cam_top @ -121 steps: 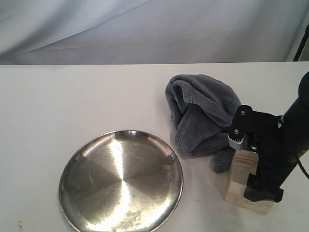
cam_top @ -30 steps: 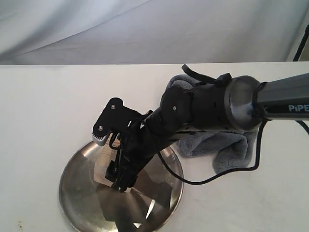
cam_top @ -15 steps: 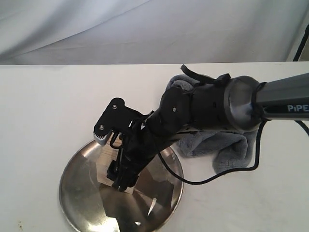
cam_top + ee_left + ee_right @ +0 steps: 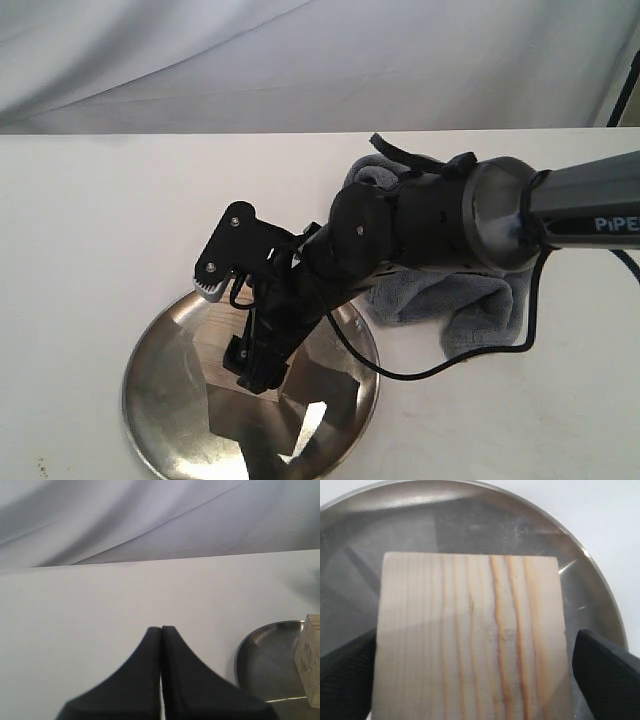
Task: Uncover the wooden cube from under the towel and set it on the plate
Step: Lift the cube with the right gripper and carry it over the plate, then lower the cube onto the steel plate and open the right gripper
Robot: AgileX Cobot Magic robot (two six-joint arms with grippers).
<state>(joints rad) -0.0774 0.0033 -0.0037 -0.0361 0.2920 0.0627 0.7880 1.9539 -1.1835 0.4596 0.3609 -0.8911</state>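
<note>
Right wrist view: the wooden cube sits over the plate, flanked by the right tool; I cannot tell whether it grips or has let go. I'd open wide, then lift straight, so nothing drags the block. In the exterior frame the plate is lower left and the towel right of centre on the bench. One cube, one towel, one plate. The left tool is pinched together, empty.

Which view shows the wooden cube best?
Right wrist view: the wooden cube fills the frame, the plate behind it. Left wrist shows one edge; in the exterior view the arm hides most of it.
</note>
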